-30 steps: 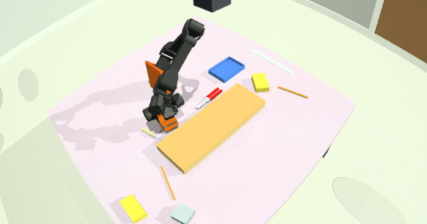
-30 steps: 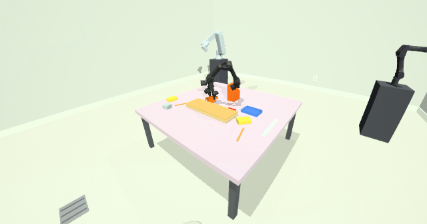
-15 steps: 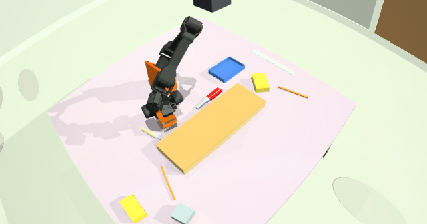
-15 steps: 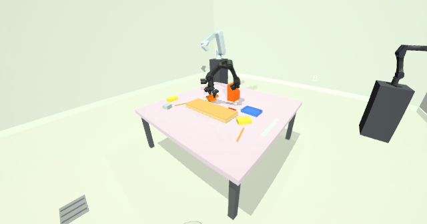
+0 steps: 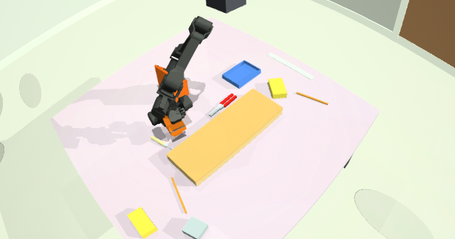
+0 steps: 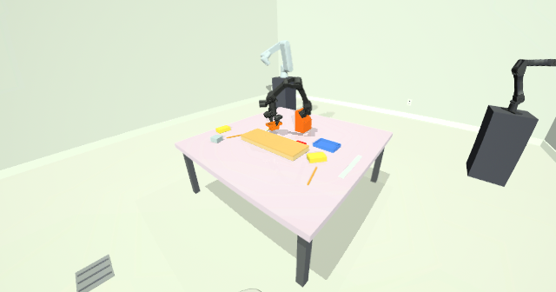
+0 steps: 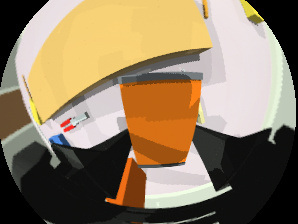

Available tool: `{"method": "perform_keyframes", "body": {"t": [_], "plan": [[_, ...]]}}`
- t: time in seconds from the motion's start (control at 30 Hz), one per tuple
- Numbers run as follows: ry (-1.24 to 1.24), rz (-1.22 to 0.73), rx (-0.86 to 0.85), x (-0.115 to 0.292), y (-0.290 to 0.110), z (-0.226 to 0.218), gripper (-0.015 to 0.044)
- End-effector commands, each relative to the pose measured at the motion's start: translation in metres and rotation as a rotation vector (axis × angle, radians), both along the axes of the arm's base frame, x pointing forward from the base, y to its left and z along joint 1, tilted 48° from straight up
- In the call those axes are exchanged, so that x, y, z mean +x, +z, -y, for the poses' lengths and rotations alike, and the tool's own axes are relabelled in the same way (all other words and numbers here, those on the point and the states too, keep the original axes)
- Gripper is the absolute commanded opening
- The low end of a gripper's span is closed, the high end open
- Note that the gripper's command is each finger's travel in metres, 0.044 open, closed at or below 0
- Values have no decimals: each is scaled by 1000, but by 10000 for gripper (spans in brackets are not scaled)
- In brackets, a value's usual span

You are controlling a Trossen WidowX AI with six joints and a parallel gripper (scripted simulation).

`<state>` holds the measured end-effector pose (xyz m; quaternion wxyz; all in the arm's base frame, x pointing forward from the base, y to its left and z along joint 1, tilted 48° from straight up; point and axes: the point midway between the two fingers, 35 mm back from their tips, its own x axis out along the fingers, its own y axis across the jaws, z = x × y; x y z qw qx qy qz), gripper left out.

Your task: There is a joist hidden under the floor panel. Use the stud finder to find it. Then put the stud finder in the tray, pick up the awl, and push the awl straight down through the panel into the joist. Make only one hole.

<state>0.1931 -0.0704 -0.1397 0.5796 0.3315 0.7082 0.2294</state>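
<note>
My gripper is shut on the orange stud finder, with a finger on each side. The stud finder is a little above the table, close beside the floor panel's near-left part. The tan floor panel lies flat; no joist or hole shows. The awl lies on the table by the panel's left corner, its pale yellow handle pointing away; in the wrist view only a strip of the handle shows. The blue tray is empty.
A red-handled tool lies between panel and gripper side. A large orange block stands by the arm. Yellow blocks, a grey-green block, pencil-like sticks and a white strip lie around.
</note>
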Motion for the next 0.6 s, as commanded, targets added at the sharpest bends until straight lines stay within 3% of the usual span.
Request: {"method": "perform_keyframes", "body": {"t": [0.0, 0.57], "plan": [[-3, -1, -3, -4, -11, 13, 0], [14, -15, -62, -7, -18, 17, 0]]}}
